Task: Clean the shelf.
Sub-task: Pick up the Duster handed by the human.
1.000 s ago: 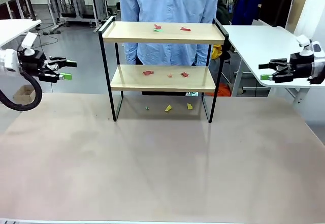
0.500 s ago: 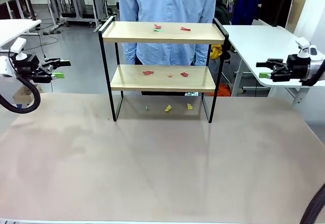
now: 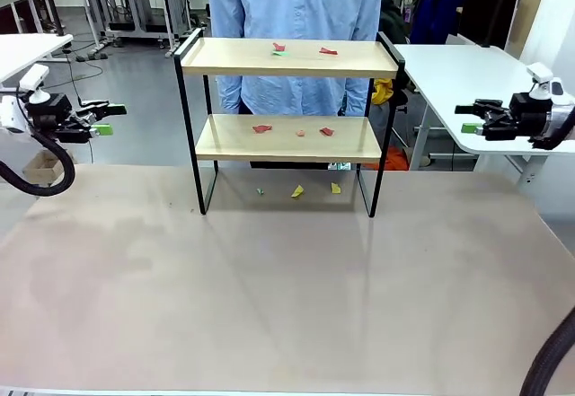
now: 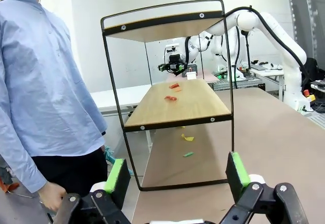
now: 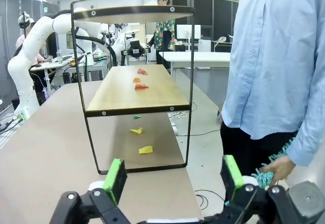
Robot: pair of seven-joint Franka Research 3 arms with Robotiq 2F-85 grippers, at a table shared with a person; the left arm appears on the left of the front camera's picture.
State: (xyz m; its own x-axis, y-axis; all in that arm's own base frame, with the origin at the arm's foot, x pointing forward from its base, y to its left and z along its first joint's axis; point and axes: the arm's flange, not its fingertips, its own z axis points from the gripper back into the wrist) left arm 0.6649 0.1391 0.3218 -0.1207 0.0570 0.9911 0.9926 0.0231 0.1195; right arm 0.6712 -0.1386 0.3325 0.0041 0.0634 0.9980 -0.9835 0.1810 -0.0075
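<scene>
In the front view the shelf (image 3: 235,57) stands on the far part of the table (image 3: 287,297), with a person (image 3: 296,19) in a light blue shirt right behind it. Red scraps (image 3: 261,128) lie on both of its boards and yellow scraps (image 3: 297,191) on the table beneath its lower board. The left pincer (image 3: 109,118) hangs well to the left of the shelf and the right pincer (image 3: 468,118) well to its right, both about level with the lower board, each with its fingers apart and holding nothing. In the left wrist view we look along the shelf from its end: the green pads stand wide apart with the lower board between them farther off, and the scraps sit toward its far half. In the right wrist view we face the opposite end of the shelf, the fingers again spread and empty. Beside the shelf, the person's hand (image 5: 278,167) holds a teal tufted thing (image 5: 260,177), perhaps a duster. We judge the cleaning not yet begun, since every scrap lies untouched. The next move calls for the arms to stay put while the person holds out the teal thing for the right pincer to take.
</scene>
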